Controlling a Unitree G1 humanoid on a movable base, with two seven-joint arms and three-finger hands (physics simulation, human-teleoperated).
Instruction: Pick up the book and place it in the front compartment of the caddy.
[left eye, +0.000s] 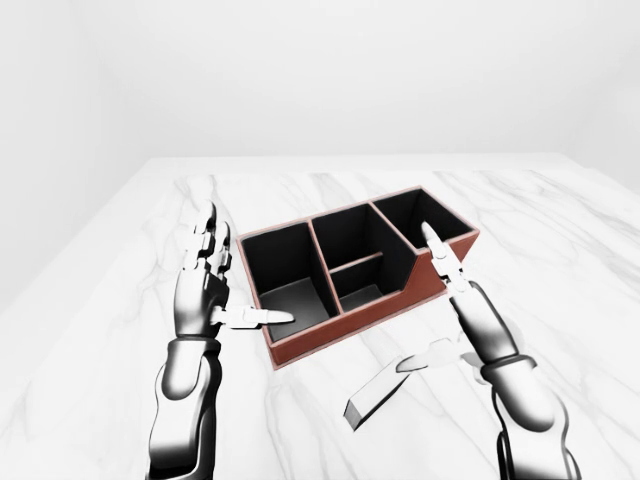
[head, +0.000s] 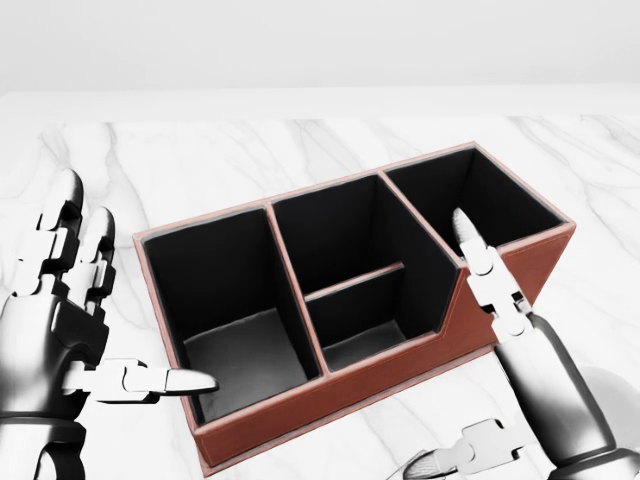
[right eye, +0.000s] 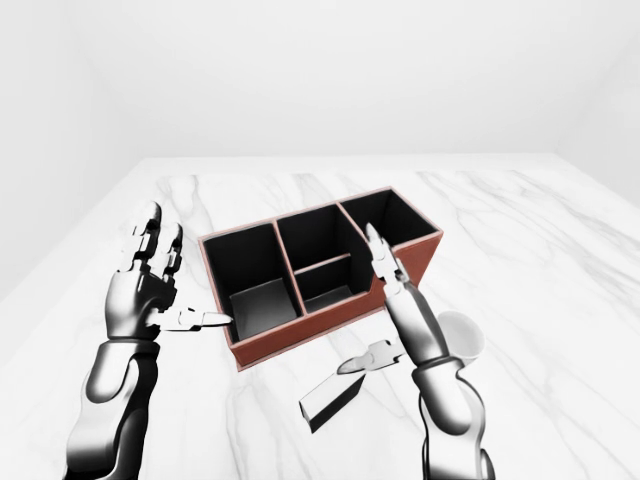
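Bare simulated room, perhaps a test scene: white marble table (left eye: 560, 230) against blank white walls (left eye: 320, 70).

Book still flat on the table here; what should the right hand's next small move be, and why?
Probably lower the right hand onto the book and close. The book lies flat on the marble below the caddy in the left-eye view. The hand is open above it, thumb over its upper end, nothing gripped.

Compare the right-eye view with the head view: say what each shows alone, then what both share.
Only the right-eye view shows the book lying flat on the marble table and a white cup behind the right hand. Only the head view looks down onto the compartment floors from close up. Both show the caddy, the open left hand and the open right hand.
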